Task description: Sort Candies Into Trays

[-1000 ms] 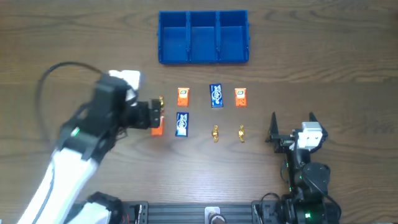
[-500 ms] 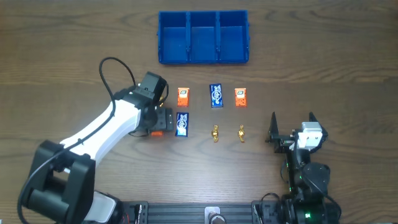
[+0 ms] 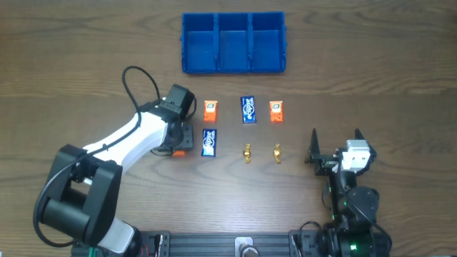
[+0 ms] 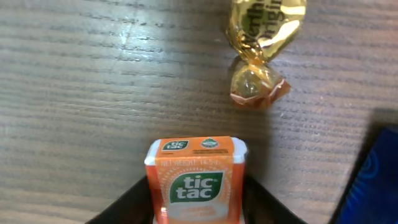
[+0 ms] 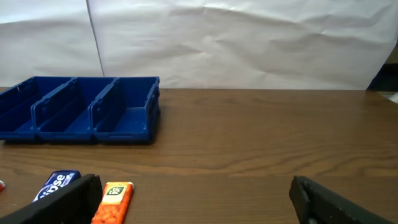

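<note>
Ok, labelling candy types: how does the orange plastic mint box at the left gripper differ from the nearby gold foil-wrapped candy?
The orange plastic mint box is rectangular; the gold foil-wrapped candy is crumpled and twisted. The box looks matt, the wrapper shiny. Both lie apart on the wooden table.

The flat orange plastic mint box [image 4: 194, 186] has a white rim and a green oval with white lettering. The twisted foil-wrapped candy [image 4: 256, 43] is shiny gold with darker print. The three-compartment plastic tray [image 3: 233, 69] is plain bright blue. The rectangular wrapped candy bar [image 3: 248, 109] is dark blue with white marks. The wooden table [image 3: 400, 86] is brown, streaked with fine darker grain. The left arm [image 3: 136, 139] is white and black.
</note>
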{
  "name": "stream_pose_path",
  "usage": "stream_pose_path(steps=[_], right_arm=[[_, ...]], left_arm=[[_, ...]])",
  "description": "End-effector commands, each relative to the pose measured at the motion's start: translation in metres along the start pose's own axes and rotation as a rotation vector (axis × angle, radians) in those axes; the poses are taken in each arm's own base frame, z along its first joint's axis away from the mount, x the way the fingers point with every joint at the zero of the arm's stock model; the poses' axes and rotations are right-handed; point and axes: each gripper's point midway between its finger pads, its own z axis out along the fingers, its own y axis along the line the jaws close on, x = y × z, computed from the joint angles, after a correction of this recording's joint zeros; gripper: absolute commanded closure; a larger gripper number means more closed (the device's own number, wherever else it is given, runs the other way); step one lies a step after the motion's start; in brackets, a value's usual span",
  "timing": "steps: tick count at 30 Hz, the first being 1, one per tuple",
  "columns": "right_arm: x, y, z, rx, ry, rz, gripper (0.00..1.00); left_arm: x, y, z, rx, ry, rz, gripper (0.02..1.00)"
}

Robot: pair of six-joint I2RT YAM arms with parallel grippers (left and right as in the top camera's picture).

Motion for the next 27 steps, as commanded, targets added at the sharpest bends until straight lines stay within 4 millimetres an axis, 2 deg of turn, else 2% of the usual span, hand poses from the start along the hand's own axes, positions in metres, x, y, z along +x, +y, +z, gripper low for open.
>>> stream_pose_path(steps=[1,2,4,6,7,9,10,11,13,15,16,18,20,23,24,25,27], right_arm=[[0.001,0.002,0.0,-0.008,0.001,-0.015,0.003],[0.001,0.002,0.0,-0.008,0.001,-0.015,0.003],[0.001,0.002,0.0,-0.008,0.001,-0.015,0.003],[0.001,0.002,0.0,-0.008,0.001,-0.015,0.003],[0.001,0.002,0.0,-0.008,0.001,-0.015,0.003],[0.001,0.002,0.0,-0.008,0.001,-0.015,0.003],[0.001,0.002,0.0,-0.008,0.001,-0.015,0.003],[0.001,0.002,0.0,-0.008,0.001,-0.015,0.003],[0.001,0.002,0.0,-0.008,0.001,-0.015,0.003],[0.001,0.002,0.0,-0.008,0.001,-0.015,0.003],[0.001,0.002,0.0,-0.008,0.001,-0.015,0.003],[0.001,0.002,0.0,-0.008,0.001,-0.015,0.003],[0.001,0.002,0.0,-0.008,0.001,-0.015,0.003],[0.001,0.002,0.0,-0.008,0.001,-0.015,0.005],[0.001,0.002,0.0,-0.008,0.001,-0.015,0.003],[0.001,0.002,0.0,-0.008,0.001,-0.015,0.003],[0.001,0.002,0.0,-0.008,0.001,-0.015,0.003]], left_arm=[[-0.015,-0.013,-0.013,0.036,-0.049,-0.029,0.709],[-0.026,-0.021,-0.028,0.058,-0.093,-0.029,0.724],[-0.059,-0.033,-0.078,0.084,-0.229,-0.039,0.722],[-0.111,-0.041,-0.156,0.075,-0.416,-0.061,0.709],[-0.125,-0.043,-0.175,0.067,-0.46,-0.069,0.706],[-0.17,-0.051,-0.218,0.045,-0.545,-0.059,0.695],[-0.184,-0.054,-0.226,0.042,-0.555,-0.048,0.695],[-0.213,-0.057,-0.234,0.033,-0.557,-0.061,0.695],[-0.238,-0.058,-0.226,0.013,-0.532,-0.076,0.687],[-0.256,-0.062,-0.202,0.004,-0.484,-0.08,0.676],[-0.267,-0.07,-0.175,0.027,-0.444,-0.074,0.671],[-0.275,-0.076,-0.149,0.041,-0.412,-0.071,0.671],[-0.277,-0.076,-0.132,0.031,-0.391,-0.071,0.645],[-0.279,-0.076,-0.129,0.03,-0.39,-0.073,0.61],[-0.28,-0.075,-0.13,0.032,-0.395,-0.075,0.546],[-0.281,-0.075,-0.13,0.034,-0.399,-0.077,0.404],[-0.282,-0.075,-0.132,0.036,-0.405,-0.081,0.24]])
